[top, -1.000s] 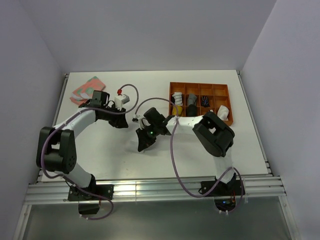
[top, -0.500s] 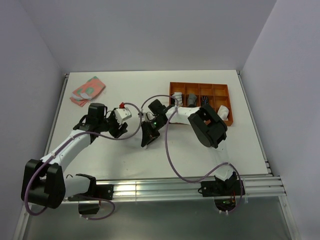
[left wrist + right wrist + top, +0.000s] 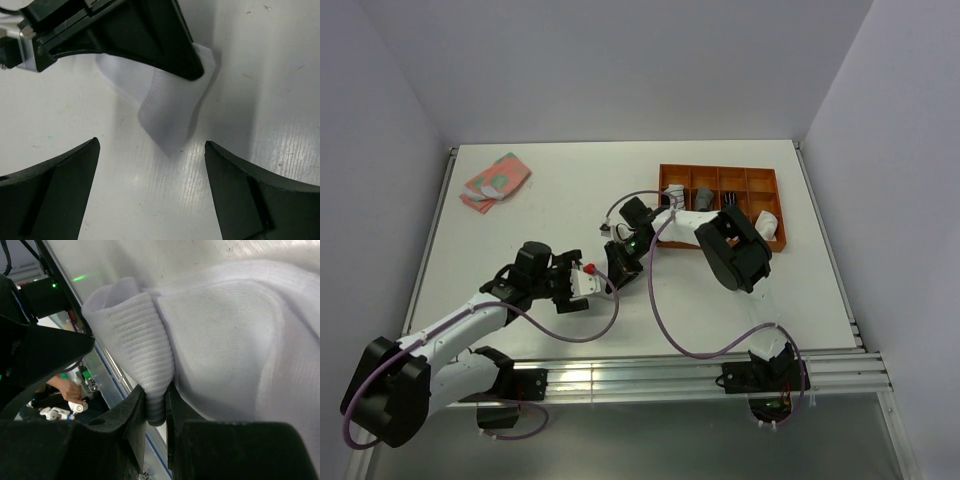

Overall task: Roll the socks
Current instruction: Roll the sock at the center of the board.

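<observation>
A white sock (image 3: 220, 335) lies on the table. My right gripper (image 3: 156, 407) is shut on its ribbed cuff (image 3: 145, 345). In the left wrist view the sock (image 3: 170, 107) hangs as a soft fold under the right gripper's black fingers (image 3: 150, 35). My left gripper (image 3: 152, 167) stands wide open just short of that fold, with only bare table between its fingers. From above, the left gripper (image 3: 590, 284) sits close to the right gripper (image 3: 618, 268) near the table's middle. A pink sock with teal patches (image 3: 496, 180) lies at the far left.
An orange compartment tray (image 3: 775, 195) stands at the far right with rolled socks in it: white (image 3: 674, 193), grey (image 3: 704, 197), black striped (image 3: 730, 201) and white (image 3: 767, 222). The right arm's cable (image 3: 655, 300) loops over the near table.
My left arm swung away from the pink sock toward the near middle and its jaws opened wide. The right gripper shifted slightly toward the tray, still pinching the white sock.
</observation>
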Controlling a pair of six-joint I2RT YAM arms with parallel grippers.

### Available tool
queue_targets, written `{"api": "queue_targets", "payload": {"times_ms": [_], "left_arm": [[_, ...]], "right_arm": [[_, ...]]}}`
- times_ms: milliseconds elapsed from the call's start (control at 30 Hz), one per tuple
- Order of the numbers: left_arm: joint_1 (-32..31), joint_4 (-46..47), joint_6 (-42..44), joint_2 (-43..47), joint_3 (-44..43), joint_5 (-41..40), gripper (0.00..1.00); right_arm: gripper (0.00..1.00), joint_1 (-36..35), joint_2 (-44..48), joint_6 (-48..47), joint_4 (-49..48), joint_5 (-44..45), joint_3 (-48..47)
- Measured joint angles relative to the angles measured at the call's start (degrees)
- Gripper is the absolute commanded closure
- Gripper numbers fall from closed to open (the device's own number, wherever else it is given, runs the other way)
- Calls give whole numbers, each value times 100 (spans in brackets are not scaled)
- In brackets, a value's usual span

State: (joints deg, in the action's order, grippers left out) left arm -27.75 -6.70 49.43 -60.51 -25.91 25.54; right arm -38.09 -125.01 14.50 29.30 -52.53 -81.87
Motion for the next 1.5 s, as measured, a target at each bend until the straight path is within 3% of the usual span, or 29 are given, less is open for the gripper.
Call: {"api": "queue_targets", "payload": {"times_ms": [400,700,933,1000,1100,1267,1300,1433,1500], "left_arm": [[-564,662,210,-323,256,-151,14],[-723,1143,131,-1036,238,-313,29],[-723,1338,83,-1349,162,-385,35],[-723,1331,87,-1355,162,-385,41],[-721,1329,120,-1434,155,-396,63],[-721,1228,234,-1613,-11,-382,79],[-721,1154,243,-1637,-63,-376,86],[-721,557,210,-1886,-525,-350,99],[-717,87,177,-2127,-916,-321,100]], "right_arm": [[98,39,-61,-2,37,-103,-33],[100,46,-61,-48,46,-111,-31],[100,59,-61,-107,83,-118,-31],[100,63,-61,-116,98,-120,-31],[100,66,-61,-149,114,-131,-31],[100,90,-61,-175,164,-133,-28],[98,103,-61,-181,175,-131,-31],[82,111,-59,-188,201,-31,-31],[71,111,-11,-144,214,118,-28]]}}
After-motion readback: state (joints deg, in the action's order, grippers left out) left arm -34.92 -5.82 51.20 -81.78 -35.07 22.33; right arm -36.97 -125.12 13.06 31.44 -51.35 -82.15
